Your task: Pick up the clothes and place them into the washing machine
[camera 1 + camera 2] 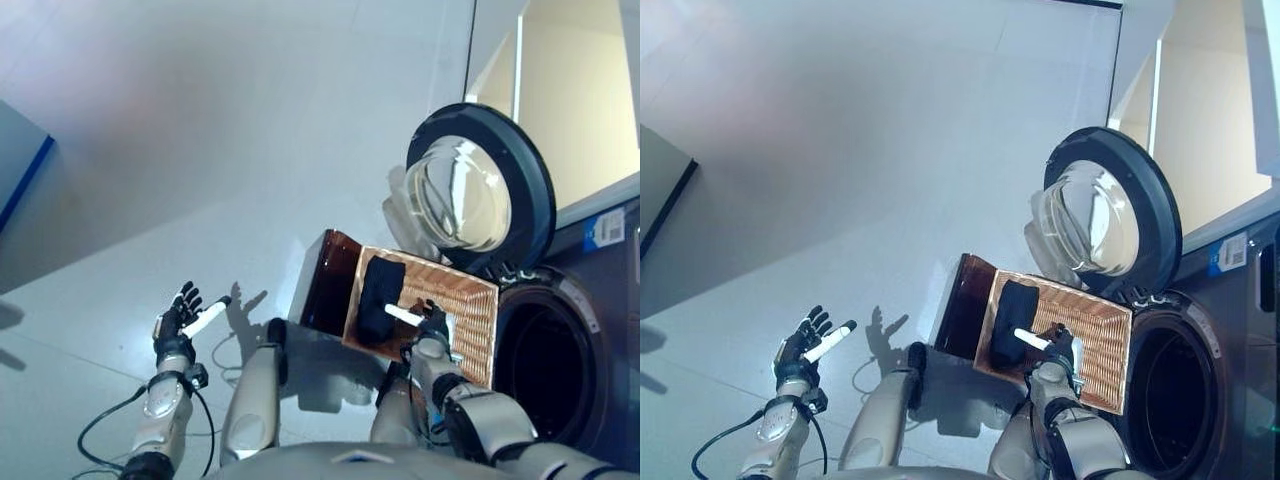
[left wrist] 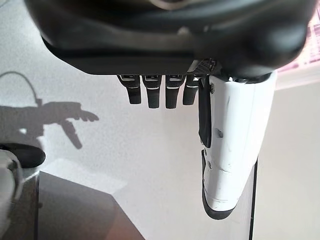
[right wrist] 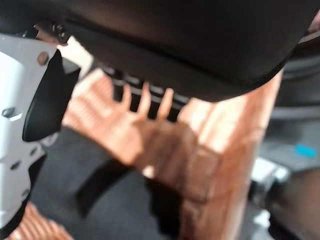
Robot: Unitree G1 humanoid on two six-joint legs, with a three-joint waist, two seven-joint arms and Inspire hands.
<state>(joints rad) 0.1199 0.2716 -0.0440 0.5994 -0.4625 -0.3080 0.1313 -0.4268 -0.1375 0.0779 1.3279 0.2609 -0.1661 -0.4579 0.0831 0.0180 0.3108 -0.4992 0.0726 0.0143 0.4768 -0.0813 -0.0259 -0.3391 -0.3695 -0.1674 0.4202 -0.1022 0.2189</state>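
Observation:
A dark garment point(image 1: 381, 295) lies folded in the shallow wicker basket point(image 1: 468, 300), which rests on a low dark brown box point(image 1: 326, 281) beside the washing machine. My right hand point(image 1: 432, 326) is over the basket's near side, just beside the garment, with its fingers straight and its white thumb stretched toward the cloth. In the right wrist view the garment point(image 3: 90, 200) lies below the open hand, apart from the fingers point(image 3: 145, 100). My left hand point(image 1: 178, 322) is open and empty above the floor at the left. The machine's drum opening point(image 1: 545, 365) gapes dark beside the basket.
The machine's round door point(image 1: 482, 188) stands swung open above the basket's far edge. The grey machine front point(image 1: 615, 300) fills the right side. Pale floor point(image 1: 150, 200) spreads to the left, with a blue-edged panel point(image 1: 20, 165) at the far left.

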